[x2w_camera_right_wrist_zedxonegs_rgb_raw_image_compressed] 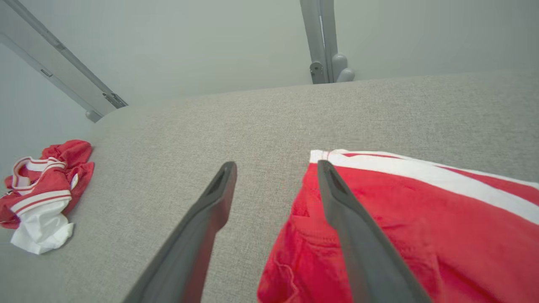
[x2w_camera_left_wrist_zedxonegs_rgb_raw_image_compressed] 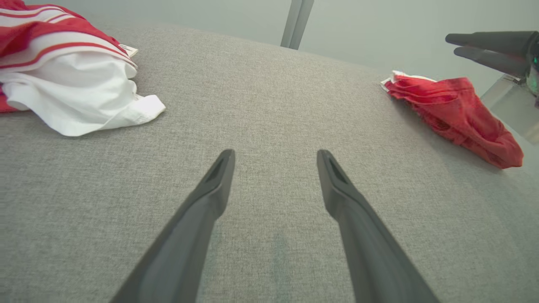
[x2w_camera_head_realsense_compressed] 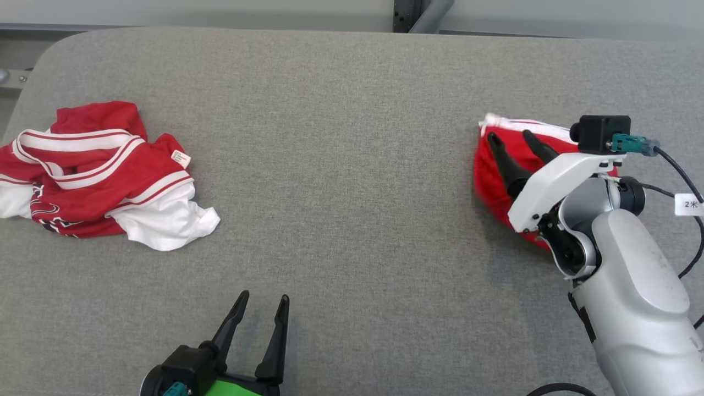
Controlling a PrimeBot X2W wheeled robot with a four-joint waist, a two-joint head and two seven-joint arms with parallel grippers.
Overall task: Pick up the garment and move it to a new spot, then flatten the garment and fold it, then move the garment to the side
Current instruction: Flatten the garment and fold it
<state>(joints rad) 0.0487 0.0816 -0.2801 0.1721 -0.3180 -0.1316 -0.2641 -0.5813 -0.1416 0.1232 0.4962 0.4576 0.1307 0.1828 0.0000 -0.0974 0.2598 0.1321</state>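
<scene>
A folded red garment with a white band lies at the table's right; it appears in the left wrist view and the right wrist view too. My right gripper is open above its left edge; its fingers stand clear of the cloth, with nothing between them. A crumpled red and white garment lies at the far left. My left gripper is open and empty over bare table near the front edge.
The grey fabric-covered table has a rounded far-left corner and broad bare room between the two garments. A metal post rises behind the back edge. Black cables and a small tag hang by my right wrist.
</scene>
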